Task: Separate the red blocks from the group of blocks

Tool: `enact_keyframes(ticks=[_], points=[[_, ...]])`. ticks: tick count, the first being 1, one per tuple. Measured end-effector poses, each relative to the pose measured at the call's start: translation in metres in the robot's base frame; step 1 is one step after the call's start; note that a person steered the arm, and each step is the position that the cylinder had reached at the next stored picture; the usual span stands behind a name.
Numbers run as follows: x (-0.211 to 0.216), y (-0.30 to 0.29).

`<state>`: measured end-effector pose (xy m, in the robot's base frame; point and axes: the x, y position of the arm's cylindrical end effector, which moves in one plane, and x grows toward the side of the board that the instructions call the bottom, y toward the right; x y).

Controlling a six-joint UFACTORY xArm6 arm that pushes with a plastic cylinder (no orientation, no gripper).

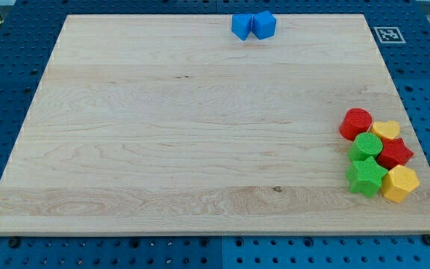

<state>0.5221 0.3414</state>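
A tight group of blocks sits at the view's right edge of the wooden board [200, 134]. A red round block [356, 123] is at the group's top left. A red star block [395, 152] is in the middle right, wedged between a yellow heart block [386, 131], a green round block [366, 146] and a yellow hexagon block [399, 183]. A green star block [366, 177] is at the group's bottom left. All touch their neighbours. A sliver of my tip shows at the view's right edge.
Two blue blocks, one [241, 26] touching the other [263, 24], sit at the board's top edge near the middle. A black-and-white marker tag [387, 34] is at the board's top right corner. A blue pegboard surrounds the board.
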Motion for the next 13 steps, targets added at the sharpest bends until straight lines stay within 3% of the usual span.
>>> enact_keyframes(ticks=[2,4,6,8,13], points=[[0.030,-0.018],[0.030,-0.071],[0.010,-0.122],[0.000,-0.108],[-0.066,-0.163]])
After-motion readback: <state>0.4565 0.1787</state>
